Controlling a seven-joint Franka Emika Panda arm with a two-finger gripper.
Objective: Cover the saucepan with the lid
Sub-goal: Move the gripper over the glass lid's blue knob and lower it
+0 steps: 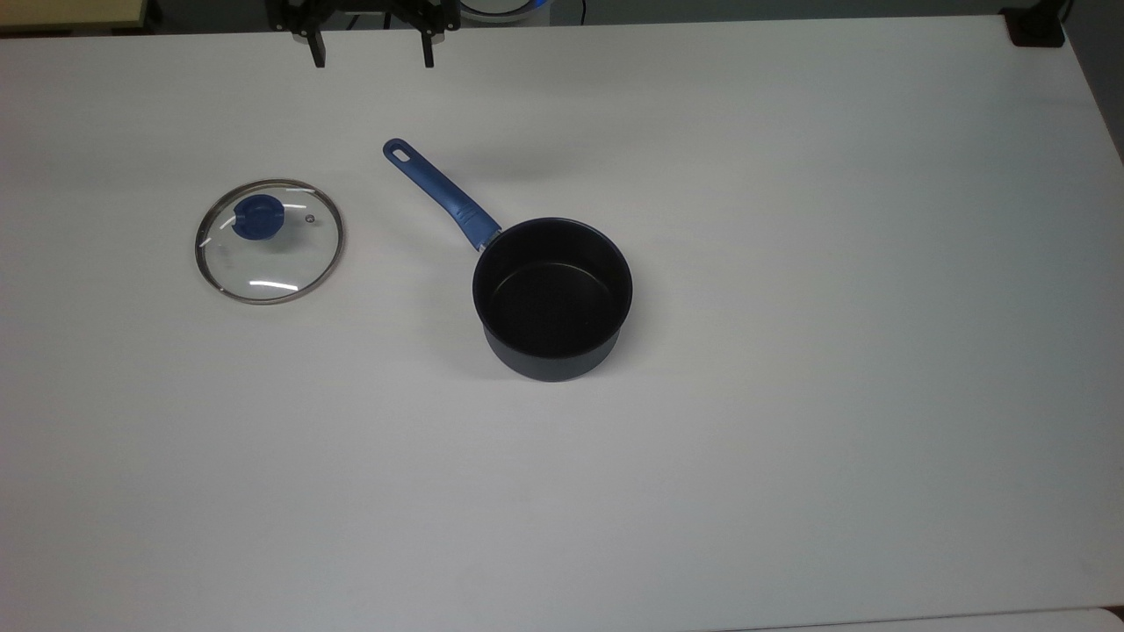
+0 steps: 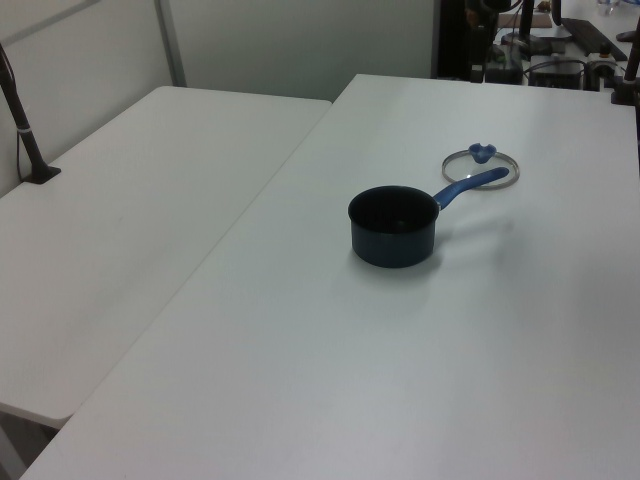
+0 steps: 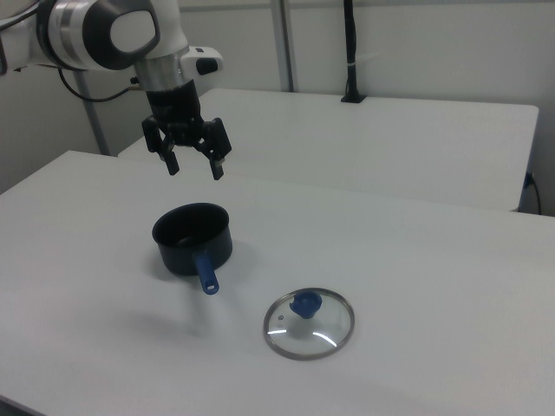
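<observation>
Gripper [image 3: 193,167] hangs spread above the table; move across over the lid [image 1: 269,240], then drop, pinch its knob [image 1: 258,217] dead-center.

We count one saucepan [image 1: 552,298], one lid [image 1: 269,240], one arm [image 3: 104,35] with one gripper [image 3: 192,166] carrying two fingers [image 3: 217,167], and two white tables [image 2: 560,330] set side by side, plus one black post [image 3: 349,52] on the second table.
</observation>
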